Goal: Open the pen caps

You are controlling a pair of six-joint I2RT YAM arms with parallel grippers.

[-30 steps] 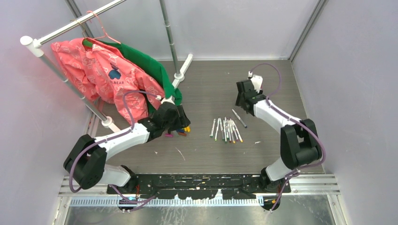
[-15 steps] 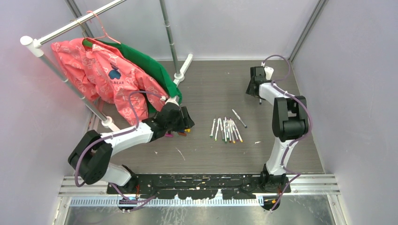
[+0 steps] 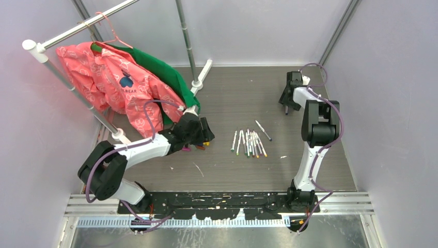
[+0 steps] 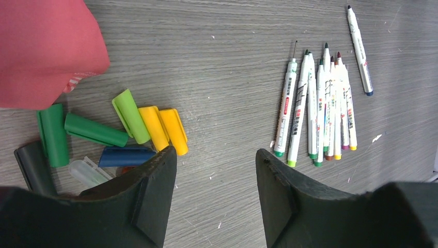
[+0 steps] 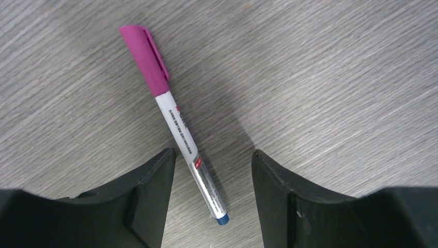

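Right jaws apart, empty, hovering over a capped pen (image 5: 178,124) lying on the counter (image 5: 335,77); its pink cap (image 5: 145,59) sits upper left in the wrist view. Left jaws apart, empty, over loose caps (image 4: 129,124). Best: close on the white barrel mid-length, leaving the cap exposed for pulling.

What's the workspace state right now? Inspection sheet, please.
Surface: dark wood-grain table top, small white scraps on it.
Job's things: loose plastic caps (green, yellow, blue, grey) piled; row of uncapped white pens; one white pen with its magenta cap on.
Clutter: pink jacket and green garment hanging on a white rack.
Grippers: left gripper open, empty, above the caps; right gripper open over the capped pen.
Cables: purple cables along both arms.
Surroundings: plain grey walls.
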